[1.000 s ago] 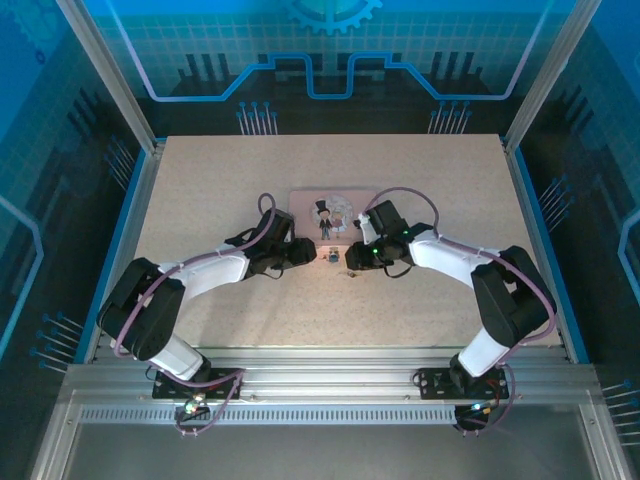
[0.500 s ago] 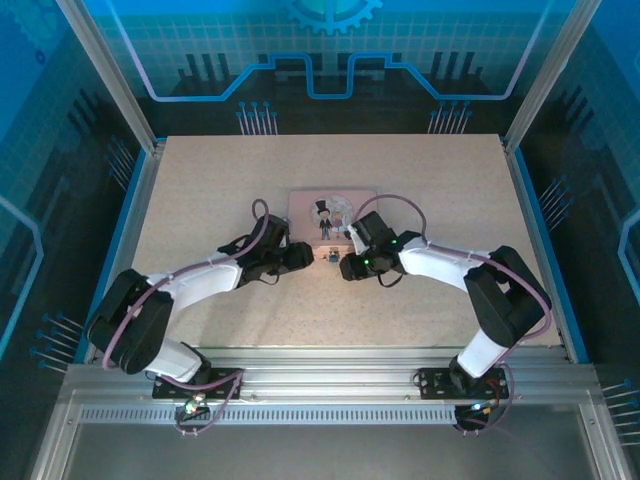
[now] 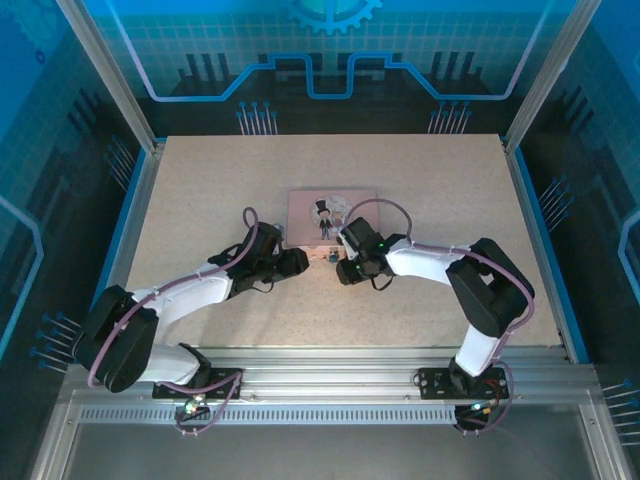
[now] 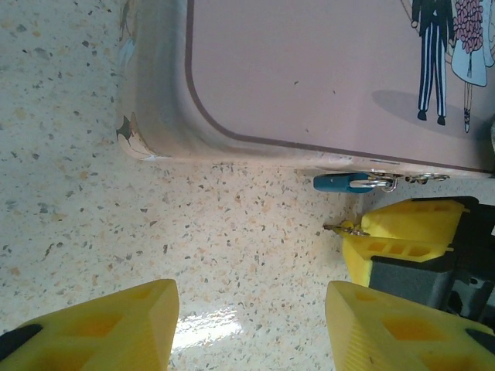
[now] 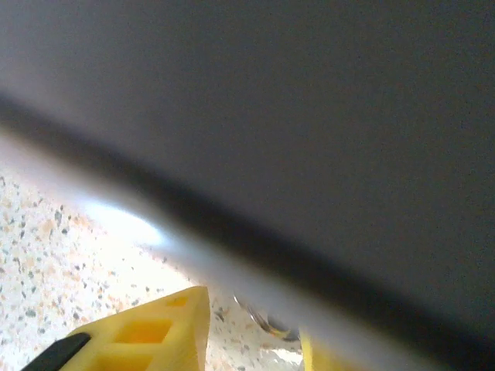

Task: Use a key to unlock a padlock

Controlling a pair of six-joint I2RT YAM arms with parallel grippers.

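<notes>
The teal padlock lies on the table against the front wall of the pink tin, its metal shackle end pointing right. In the top view the padlock sits between both grippers. The small brass key sticks out leftward from the yellow fingers of my right gripper, just below the padlock and apart from it. In the right wrist view a blurred metal ring shows between the jaws of the right gripper. My left gripper is open over bare table, short of the padlock.
The pink tin with a cartoon couple stands mid-table behind both grippers; its dark blurred side looms close in the right wrist view. Speckled tabletop lies free to the left, right and near side.
The right gripper has gone lower and both arms have drawn slightly nearer. The right gripper with the key has shifted a little nearer; the left gripper slid a little nearer and left.
</notes>
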